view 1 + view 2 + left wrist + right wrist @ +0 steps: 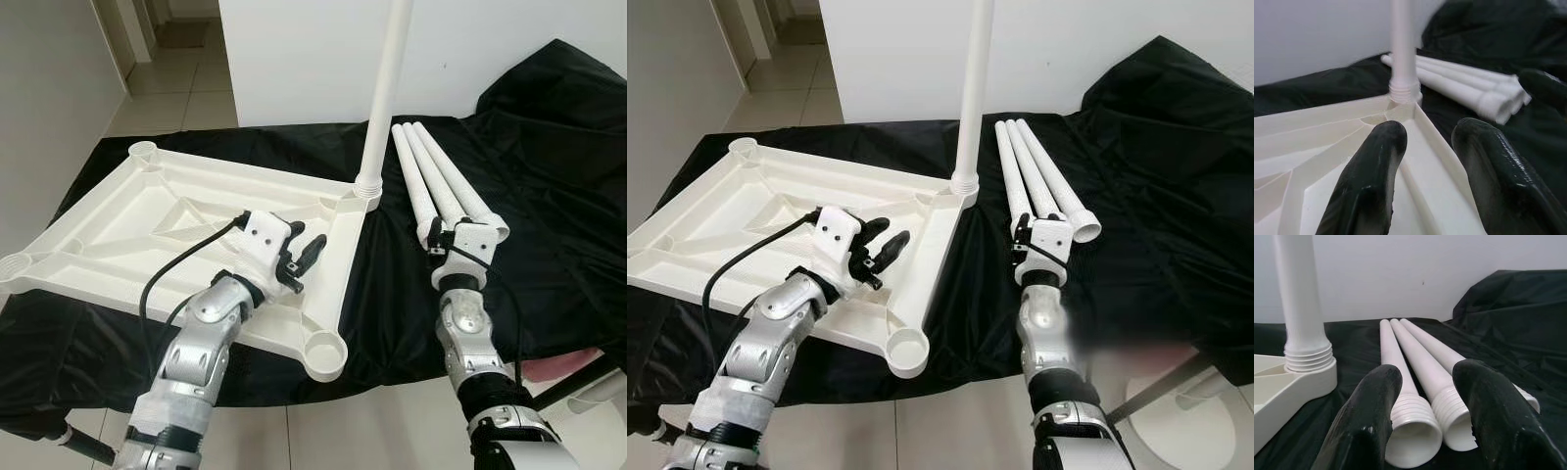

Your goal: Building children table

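Observation:
A white plastic tabletop [118, 240] lies upside down on the black cloth, showing its ribs and corner sockets. One white leg [387, 93] stands screwed into its far right corner socket [364, 191]. Three loose white legs [436, 181] lie side by side to the right, threaded ends toward me. My left gripper [306, 257] hovers open over the tabletop's right rim, pointing toward the standing leg [1400, 44]. My right gripper [1425, 431] is open just short of the loose legs' threaded ends [1413, 418], nothing between its fingers [1369, 423].
Black cloth [549, 147] covers the work surface and bunches up at the right. A white wall [294, 49] stands behind, tiled floor [186, 88] at the far left. The near right corner socket [323, 354] of the tabletop overhangs near the cloth's front edge.

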You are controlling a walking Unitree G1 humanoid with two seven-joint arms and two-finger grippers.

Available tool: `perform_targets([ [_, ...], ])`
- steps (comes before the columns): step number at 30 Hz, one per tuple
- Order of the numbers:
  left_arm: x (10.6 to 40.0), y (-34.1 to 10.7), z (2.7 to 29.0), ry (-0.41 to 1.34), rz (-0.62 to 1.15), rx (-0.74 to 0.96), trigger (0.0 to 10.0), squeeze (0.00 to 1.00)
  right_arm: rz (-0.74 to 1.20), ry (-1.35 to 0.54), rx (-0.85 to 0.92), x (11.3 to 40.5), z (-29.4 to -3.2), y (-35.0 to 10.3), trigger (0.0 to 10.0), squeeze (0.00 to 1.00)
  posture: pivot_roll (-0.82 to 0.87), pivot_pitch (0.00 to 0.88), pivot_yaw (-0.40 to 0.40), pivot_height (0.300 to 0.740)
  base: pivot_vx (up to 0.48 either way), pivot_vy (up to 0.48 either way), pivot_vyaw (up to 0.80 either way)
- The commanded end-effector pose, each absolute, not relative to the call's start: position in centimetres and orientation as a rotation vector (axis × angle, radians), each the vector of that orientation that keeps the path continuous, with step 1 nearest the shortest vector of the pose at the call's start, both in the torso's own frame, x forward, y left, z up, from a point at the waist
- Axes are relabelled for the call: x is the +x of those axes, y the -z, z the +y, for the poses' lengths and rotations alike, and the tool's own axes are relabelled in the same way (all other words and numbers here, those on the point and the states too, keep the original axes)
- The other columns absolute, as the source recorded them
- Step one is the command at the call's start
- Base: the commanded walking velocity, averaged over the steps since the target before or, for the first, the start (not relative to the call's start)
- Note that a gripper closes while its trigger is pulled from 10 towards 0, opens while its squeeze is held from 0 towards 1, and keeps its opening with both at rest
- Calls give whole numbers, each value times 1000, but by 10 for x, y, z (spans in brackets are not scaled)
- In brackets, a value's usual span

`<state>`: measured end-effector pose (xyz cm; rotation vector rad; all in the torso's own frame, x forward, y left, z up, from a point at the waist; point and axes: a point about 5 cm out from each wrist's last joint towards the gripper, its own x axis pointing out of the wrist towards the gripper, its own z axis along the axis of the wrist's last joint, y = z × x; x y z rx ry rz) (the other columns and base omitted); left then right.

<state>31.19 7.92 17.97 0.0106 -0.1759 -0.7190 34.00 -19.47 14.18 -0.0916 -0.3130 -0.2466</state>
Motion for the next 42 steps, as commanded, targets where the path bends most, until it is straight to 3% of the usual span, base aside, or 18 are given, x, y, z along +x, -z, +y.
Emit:
perform_targets([
  [1, 317, -178, 82, 643, -140, -44, 10000, 0, -299, 264, -81, 338, -197, -139, 10000, 0, -65, 45, 62, 740, 0, 0, 0],
  [4, 317, -178, 82, 643, -140, -44, 10000, 0, -299, 264, -81, 338, -197, -139, 10000, 0, -65, 45, 62, 740, 0, 0, 0],
  [5, 318, -181, 79, 668, -133, -86, 10000, 0, -299, 280, -69, 338, -202, -140, 10000, 1000, -66, 47, 63, 740, 0, 0, 0],
  [17, 319, -195, 69, 681, -132, -150, 10000, 0, -279, 322, 11, 349, -223, -157, 10000, 1000, -53, 120, 68, 740, 0, 0, 0],
  [18, 316, -192, 66, 679, -126, -151, 10000, 0, -270, 305, 18, 352, -223, -159, 10000, 945, -47, 126, 66, 740, 0, 0, 0],
  [19, 315, -190, 64, 679, -116, -156, 10000, 0, -263, 299, 25, 354, -223, -161, 10000, 251, -47, 126, 66, 740, 0, 0, 0],
  [20, 315, -190, 64, 679, -116, -156, 10000, 0, -263, 299, 25, 354, -223, -161, 10000, 251, -47, 126, 66, 740, 0, 0, 0],
  [21, 313, -189, 63, 679, -111, -162, 10000, 0, -255, 286, 32, 357, -223, -162, 10000, 0, -43, 128, 67, 740, 0, 0, 0],
  [42, 309, -194, 59, 657, -103, -160, 10000, 0, -184, 124, 65, 378, -210, -174, 10000, 0, -11, 122, 64, 740, 0, 0, 0],
])
